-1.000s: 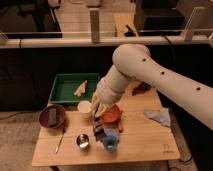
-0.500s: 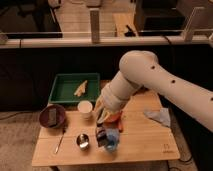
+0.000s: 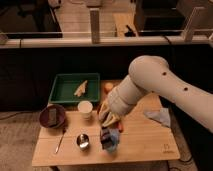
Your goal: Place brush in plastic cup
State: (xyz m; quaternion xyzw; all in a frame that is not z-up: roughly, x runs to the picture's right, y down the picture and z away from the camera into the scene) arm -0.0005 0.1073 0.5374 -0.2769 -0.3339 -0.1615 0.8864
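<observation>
The light-blue plastic cup [image 3: 113, 143] stands on the wooden table [image 3: 145, 145] near the front middle. A dark blocky shape, which I take for the brush [image 3: 105, 135], shows at the cup's left rim. Whether it rests inside the cup I cannot tell. My gripper [image 3: 107, 122] hangs at the end of the big white arm, just above the cup. The arm reaches in from the right and hides the table behind it.
A white cup [image 3: 85, 108] stands left of the gripper. A steel cup [image 3: 82, 141] and a thin spoon [image 3: 60, 141] are at the front left. A dark red bowl [image 3: 52, 116], a green tray [image 3: 67, 92], an orange [image 3: 108, 87] and a blue cloth [image 3: 159, 116] surround them.
The arm has shifted right a little, and the gripper is still at the same height above the blue cup. The dark brush now shows below it at the cup's left rim.
</observation>
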